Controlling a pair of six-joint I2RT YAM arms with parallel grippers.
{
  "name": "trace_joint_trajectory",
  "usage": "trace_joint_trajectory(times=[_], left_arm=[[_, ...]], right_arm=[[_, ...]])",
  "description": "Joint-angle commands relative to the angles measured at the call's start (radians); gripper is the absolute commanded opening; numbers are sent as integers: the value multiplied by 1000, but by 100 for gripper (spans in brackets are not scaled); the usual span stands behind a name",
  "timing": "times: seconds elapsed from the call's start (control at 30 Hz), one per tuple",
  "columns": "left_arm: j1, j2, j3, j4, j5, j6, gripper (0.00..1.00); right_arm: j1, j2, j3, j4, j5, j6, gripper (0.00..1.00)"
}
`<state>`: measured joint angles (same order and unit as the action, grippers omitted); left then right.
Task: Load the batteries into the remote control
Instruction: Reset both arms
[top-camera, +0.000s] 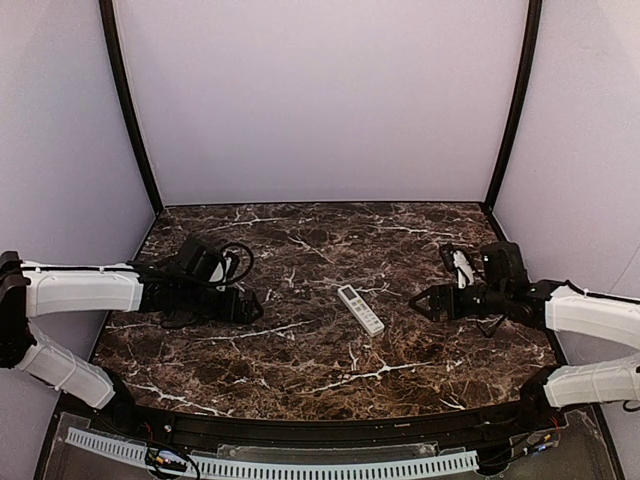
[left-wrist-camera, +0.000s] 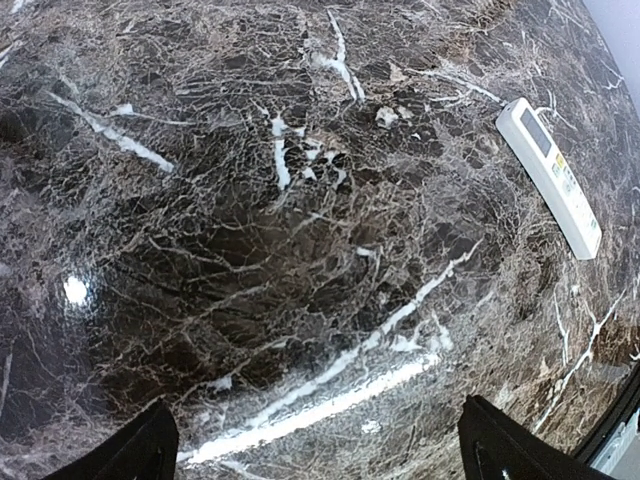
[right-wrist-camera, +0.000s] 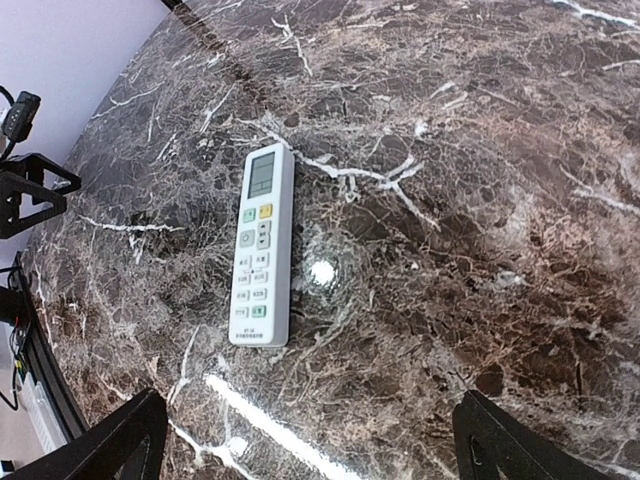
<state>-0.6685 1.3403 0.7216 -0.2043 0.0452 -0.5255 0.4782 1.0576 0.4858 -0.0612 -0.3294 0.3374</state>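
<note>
Near the centre of the dark marble table lies the remote control, button face up and flat on the surface. In the top view its long axis runs from 11 o'clock to 5 o'clock. The left gripper is at its 9 o'clock and the right gripper at its 3 o'clock, both well apart from it.

The right wrist view alone resolves the face of the remote control: a small grey display at the 12 o'clock end, a green and a yellow button just below it, then rows of pale keys. A line of print sits at the 6 o'clock end, too small to read. No brand name is legible in any view.

The left wrist view shows the remote control only obliquely, at 2 o'clock, with the display end farthest from the camera.

The wrist views settle the jaws. The left gripper has its jaws wide apart over bare marble, and the right gripper likewise, with nothing between the fingers.

Only the top view shows both arms together, a black cable loop behind the left gripper, and the lilac walls enclosing the table.
</note>
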Motion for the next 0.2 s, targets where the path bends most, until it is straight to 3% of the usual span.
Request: trace_joint_trajectory(times=[0.0,0.17], left_arm=[[5,-17,-28,86,17,-34,99],[3,-10,-45,121,18,-33,99]], right_arm=[[-3,-22,-48,138,-25,47,99],[-3,-16,-32,128,-30,42,99]])
